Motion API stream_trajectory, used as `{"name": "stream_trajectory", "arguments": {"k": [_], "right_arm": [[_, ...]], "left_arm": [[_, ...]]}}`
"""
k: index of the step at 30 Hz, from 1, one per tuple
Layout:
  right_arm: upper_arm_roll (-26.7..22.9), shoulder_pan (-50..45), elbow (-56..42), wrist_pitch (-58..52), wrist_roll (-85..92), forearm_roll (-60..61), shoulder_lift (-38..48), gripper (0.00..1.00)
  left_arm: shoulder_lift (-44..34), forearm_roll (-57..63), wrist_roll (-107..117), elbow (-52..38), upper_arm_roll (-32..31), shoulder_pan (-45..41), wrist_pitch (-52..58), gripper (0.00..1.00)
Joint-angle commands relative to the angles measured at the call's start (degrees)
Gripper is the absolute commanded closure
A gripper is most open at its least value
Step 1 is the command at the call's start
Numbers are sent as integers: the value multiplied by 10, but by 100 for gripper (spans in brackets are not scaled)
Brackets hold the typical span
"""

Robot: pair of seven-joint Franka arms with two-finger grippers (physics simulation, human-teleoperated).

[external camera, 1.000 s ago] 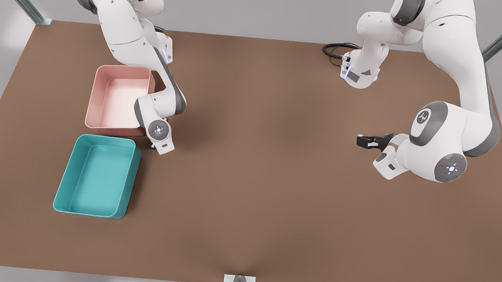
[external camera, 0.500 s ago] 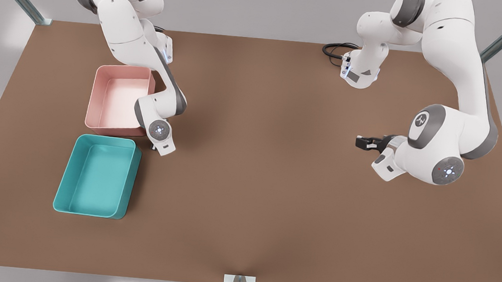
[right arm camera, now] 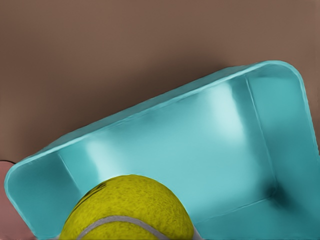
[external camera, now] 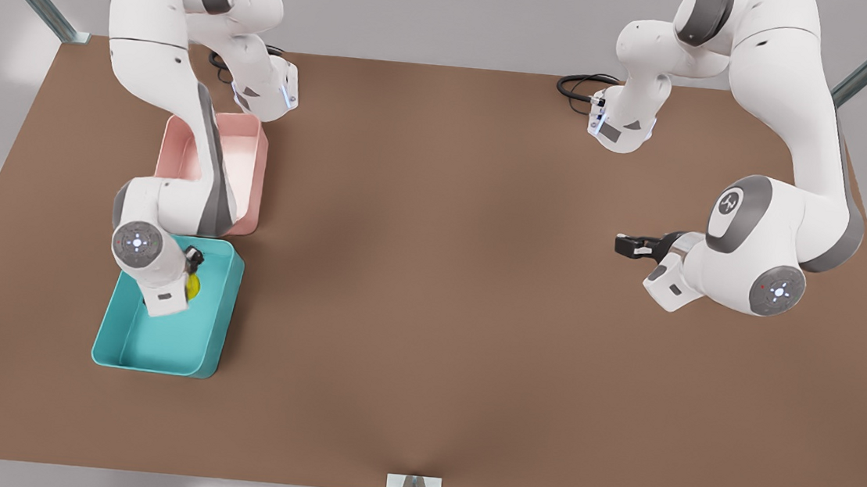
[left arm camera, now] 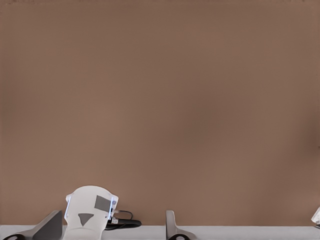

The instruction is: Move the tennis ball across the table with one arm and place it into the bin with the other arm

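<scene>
Ball (external camera: 193, 286) is sitting clenched in the right tool (external camera: 191, 269), hanging over the bin (external camera: 209, 338) on the front view's left, just beside the pink tray (external camera: 252, 165). I'm seeing the left tool (external camera: 632, 245) waiting over bare counter (external camera: 435, 314) on the far side, and I cannot tell its finger state.

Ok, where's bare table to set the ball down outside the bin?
Widest bare table lies between the teal bin and the left claw. Crowded: the right claw, holding the tennis ball over the bin beside the pink tray.
</scene>
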State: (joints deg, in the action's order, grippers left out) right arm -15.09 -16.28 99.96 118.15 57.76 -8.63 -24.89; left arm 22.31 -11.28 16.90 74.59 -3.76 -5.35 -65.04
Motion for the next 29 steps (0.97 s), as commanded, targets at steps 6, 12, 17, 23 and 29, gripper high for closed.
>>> {"name": "stream_trajectory", "arguments": {"k": [6, 12, 17, 23, 29], "right_arm": [[-24, 5, -28, -19, 141, 44, -50, 0], [-20, 2, -158, -274, -505, 104, -43, 0], [53, 89, -181, -391, -575, 47, 108, 0], [130, 176, -138, -379, -605, 45, 155, 0], [125, 174, -140, -381, -617, 48, 157, 0]], "left_arm": [[-1, 0, 1, -1, 0, 1, 0, 0], [-19, 87, 1, 0, -36, -11, -48, 0], [-24, 98, 5, -1, -90, 37, -57, 0], [-32, 88, 5, -1, -91, 45, -55, 0], [-31, 88, 5, -1, -90, 46, -55, 0]]}}
